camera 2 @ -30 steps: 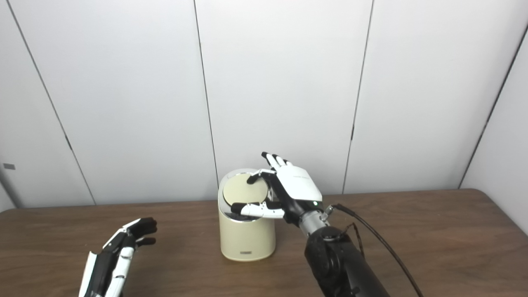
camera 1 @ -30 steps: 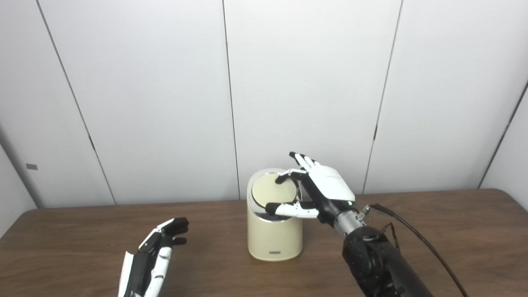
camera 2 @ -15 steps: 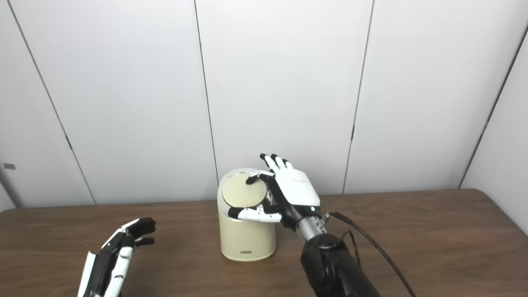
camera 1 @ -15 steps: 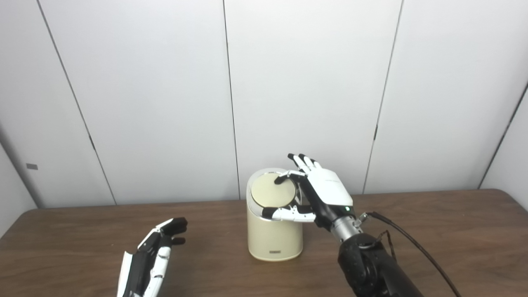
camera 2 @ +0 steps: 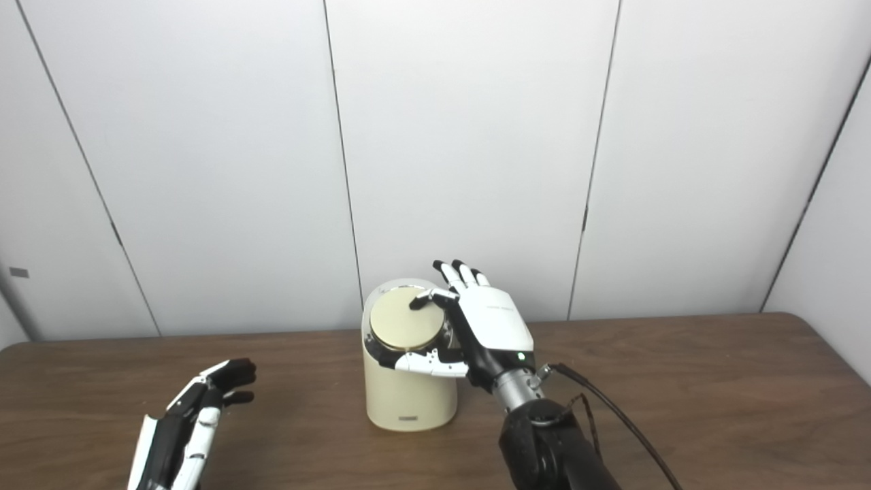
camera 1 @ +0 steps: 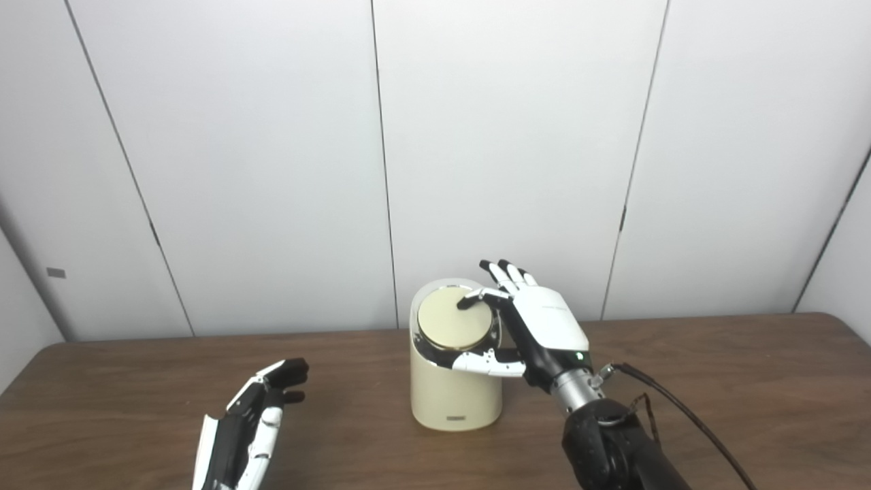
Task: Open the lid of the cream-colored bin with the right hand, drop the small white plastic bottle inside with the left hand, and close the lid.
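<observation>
The cream-colored bin [camera 1: 454,398] stands upright at the middle of the wooden table [camera 1: 735,367]. Its round lid [camera 1: 451,325] is tilted, and a dark gap shows under its front-left edge. My right hand [camera 1: 544,325] is at the bin's right side, with its thumb [camera 1: 486,362] under the lid's front edge and one fingertip [camera 1: 471,301] on the lid's top; the other fingers point up behind it. My left hand [camera 1: 253,415] lies near the table's front left with its fingers apart and nothing in it. No small white bottle is visible in either view.
A black cable [camera 1: 687,412] runs from my right wrist across the table toward the front right. White wall panels [camera 1: 517,136] stand close behind the bin. The table's rounded far-right corner [camera 1: 840,320] is in view.
The lid has tipped up at the front, opening a dark gap, as my right thumb dropped lower along the bin's front. My left hand has stayed put. The camera shifted slightly.
</observation>
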Controlling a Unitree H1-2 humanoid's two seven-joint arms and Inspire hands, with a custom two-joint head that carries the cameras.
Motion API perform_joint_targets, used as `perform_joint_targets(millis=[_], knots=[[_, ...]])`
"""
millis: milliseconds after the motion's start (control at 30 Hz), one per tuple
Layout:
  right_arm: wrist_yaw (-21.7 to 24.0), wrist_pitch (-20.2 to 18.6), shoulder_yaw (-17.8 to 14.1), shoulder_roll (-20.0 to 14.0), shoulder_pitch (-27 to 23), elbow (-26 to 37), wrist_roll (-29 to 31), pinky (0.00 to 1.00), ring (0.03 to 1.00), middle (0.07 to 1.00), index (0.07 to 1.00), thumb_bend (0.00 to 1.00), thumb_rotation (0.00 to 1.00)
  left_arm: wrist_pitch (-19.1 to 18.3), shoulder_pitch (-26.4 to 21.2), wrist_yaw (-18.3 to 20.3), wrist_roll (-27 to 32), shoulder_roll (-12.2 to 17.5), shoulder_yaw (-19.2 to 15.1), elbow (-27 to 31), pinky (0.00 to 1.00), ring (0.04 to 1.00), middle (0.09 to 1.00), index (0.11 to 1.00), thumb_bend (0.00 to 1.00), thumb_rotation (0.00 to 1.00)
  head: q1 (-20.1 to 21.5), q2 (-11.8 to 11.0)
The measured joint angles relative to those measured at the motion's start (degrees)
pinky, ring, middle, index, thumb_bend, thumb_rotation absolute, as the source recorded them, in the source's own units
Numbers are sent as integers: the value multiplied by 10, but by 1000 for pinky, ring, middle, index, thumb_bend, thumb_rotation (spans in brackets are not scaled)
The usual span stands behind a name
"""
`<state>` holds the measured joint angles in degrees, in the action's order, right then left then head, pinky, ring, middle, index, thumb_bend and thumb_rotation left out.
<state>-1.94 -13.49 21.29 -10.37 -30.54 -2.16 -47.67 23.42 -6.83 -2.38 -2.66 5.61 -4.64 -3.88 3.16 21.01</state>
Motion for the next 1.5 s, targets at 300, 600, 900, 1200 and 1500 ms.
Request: perform_joint_targets(millis=[300, 600, 900, 1200, 1500], knots=[[0, -1, -1, 1, 23, 27, -4, 1000, 989, 938, 591, 912, 941, 0, -1, 0, 0, 0, 0, -4, 689, 765, 762, 747, 351, 796, 1, -1], [0, -1, -1, 2, 35, 41, -7, 960, 982, 931, 582, 914, 931, 0, -1, 0, 0, 0, 0, -4, 683, 760, 760, 747, 345, 795, 2, 0], [1, -1, -2, 3, 40, 48, -10, 945, 981, 930, 582, 912, 921, 1, -1, -1, -3, 0, 0, -4, 675, 755, 755, 743, 348, 807, 1, 2], [3, -2, 0, 4, 45, 49, -11, 964, 994, 942, 606, 925, 949, 1, -1, 0, 0, 0, 0, -4, 682, 760, 758, 745, 355, 791, -2, 5], [15, -5, 2, 4, 47, 46, -14, 973, 1000, 968, 661, 941, 958, 0, -1, -1, -1, -1, 0, 0, 688, 762, 760, 745, 354, 800, -4, 11]])
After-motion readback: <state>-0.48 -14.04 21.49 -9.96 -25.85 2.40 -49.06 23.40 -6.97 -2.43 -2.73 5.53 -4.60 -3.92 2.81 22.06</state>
